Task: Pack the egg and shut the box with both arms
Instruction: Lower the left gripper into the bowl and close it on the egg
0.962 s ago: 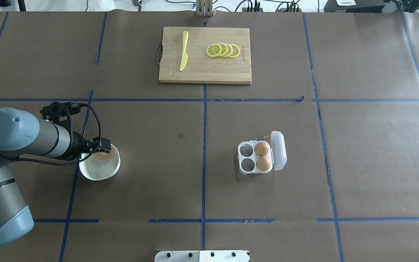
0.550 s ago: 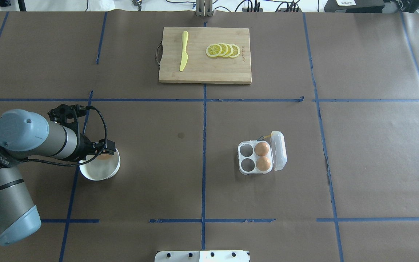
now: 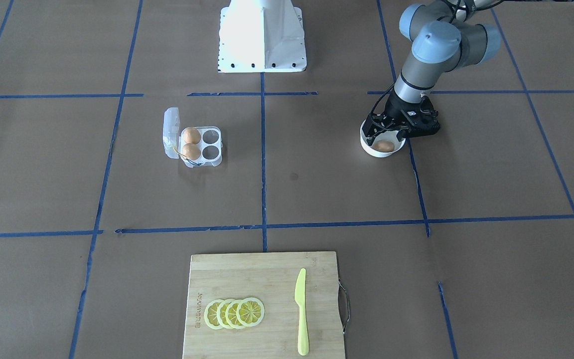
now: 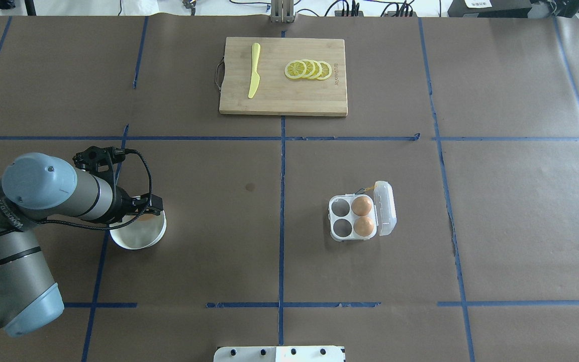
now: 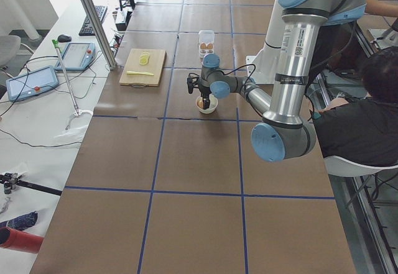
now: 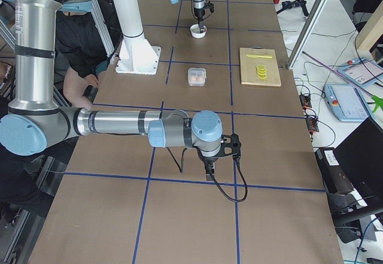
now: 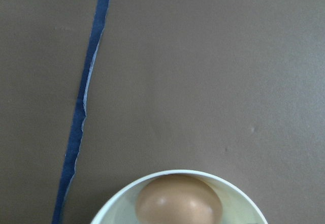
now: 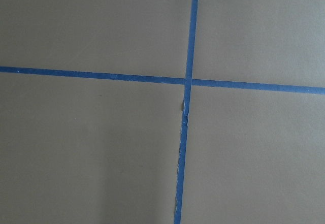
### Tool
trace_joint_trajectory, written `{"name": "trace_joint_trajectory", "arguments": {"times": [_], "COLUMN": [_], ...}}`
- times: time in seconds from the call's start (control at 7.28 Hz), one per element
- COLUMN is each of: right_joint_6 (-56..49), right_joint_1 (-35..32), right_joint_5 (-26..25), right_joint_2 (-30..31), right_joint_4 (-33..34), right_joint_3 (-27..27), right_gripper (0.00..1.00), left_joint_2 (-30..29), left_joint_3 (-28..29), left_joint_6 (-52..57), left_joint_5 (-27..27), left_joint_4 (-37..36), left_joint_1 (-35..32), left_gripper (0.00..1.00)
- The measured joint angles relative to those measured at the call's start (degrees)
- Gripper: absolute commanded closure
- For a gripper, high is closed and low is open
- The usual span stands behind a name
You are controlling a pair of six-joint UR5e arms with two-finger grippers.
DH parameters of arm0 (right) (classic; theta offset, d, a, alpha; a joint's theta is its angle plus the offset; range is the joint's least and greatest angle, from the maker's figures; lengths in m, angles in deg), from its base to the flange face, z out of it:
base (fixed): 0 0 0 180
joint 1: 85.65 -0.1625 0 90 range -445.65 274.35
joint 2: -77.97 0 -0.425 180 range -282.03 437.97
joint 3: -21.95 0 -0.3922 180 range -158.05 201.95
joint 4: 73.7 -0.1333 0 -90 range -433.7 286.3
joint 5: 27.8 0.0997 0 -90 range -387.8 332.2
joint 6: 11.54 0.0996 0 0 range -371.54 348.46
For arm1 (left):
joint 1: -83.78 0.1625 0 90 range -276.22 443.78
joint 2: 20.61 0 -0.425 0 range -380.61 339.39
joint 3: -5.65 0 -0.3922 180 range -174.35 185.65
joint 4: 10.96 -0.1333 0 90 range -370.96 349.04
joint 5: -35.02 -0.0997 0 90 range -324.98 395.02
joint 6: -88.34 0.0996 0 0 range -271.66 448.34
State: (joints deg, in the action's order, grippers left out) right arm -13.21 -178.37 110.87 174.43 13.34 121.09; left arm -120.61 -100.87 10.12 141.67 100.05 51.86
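Egg (image 3: 385, 145), orange-brown, pictured loose on the floor of a white bowl (image 3: 379, 154) at the table's left, closer to the bowl's far wall than to its middle. Poised low over it, left gripper (image 3: 386, 134), fingers apparently spread and holding nothing. Well off to the right, past the centre tape line, box (image 4: 341, 228) with lid (image 4: 386, 208) thrown open on its right side, two packed eggs (image 4: 361, 205) in the cells beside the lid, both left-hand cells vacant. Right gripper (image 6: 207, 167) parked low over bare table out at the right end, caught by one side camera only; impossible to tell whether open or closed.

Judged to be the grasp stage, with nothing yet lifted. To do it well:
- Centre the fingers across the egg's narrow waist, not along its length.
- Lower straight down, keeping clear of the bowl's far wall, a tight spot by the look of it.
- Close slowly and lightly, just enough to seat the smooth shell without squeezing it or squirting it sideways.
- Lift vertically until clear of the rim before swinging right, to avoid tipping or dragging the bowl.
- Aim then for either vacant left-hand cell, and release low.
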Motion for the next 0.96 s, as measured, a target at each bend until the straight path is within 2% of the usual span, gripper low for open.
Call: {"name": "trace_joint_trajectory", "arguments": {"times": [0.55,0.82,0.96], "right_joint_6": [0.0,0.0,0.0], "right_joint_1": [0.0,0.0,0.0], "right_joint_5": [0.2,1.0,1.2], "right_joint_2": [0.0,0.0,0.0], "right_joint_4": [0.1,0.1,0.1], "right_joint_3": [0.0,0.0,0.1], "right_gripper": [0.00,0.00,0.00], "left_joint_2": [-0.7,-0.7,-0.7], "left_joint_3": [1.5,1.7,1.7], "left_joint_6": [0.1,0.1,0.1], "left_joint_5": [-0.5,-0.6,-0.6], "left_joint_4": [0.0,0.0,0.0], "left_joint_1": [0.2,0.2,0.2], "left_gripper": [0.12,0.24,0.38]}}
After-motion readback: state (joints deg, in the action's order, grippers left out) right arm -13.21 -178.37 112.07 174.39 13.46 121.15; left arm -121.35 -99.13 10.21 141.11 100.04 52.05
